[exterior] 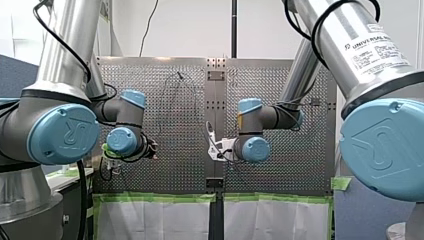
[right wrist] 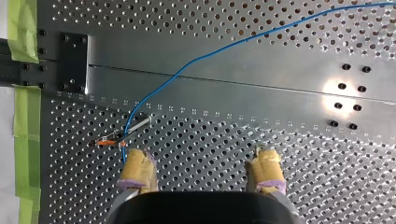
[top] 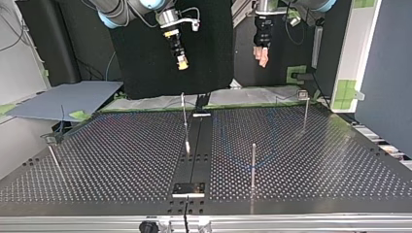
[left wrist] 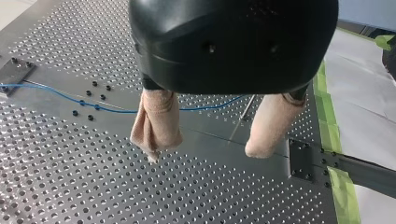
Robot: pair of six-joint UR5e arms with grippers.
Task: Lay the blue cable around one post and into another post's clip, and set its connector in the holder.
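The blue cable lies loose on the perforated table. It curves across the centre strip and past a short silver piece and a small orange piece, just ahead of one finger of my right gripper. That gripper is open, with yellow pads and nothing between them. My left gripper hangs open above the table with beige pads, and the cable runs beyond its fingers. In the top view both grippers hover high over the table's far edge. The cable shows only faintly there.
Thin upright posts stand on the table: one near the middle, one far right, one by the centre strip, one at the left. A small black plate sits on the strip near the camera. Green tape marks the table edge.
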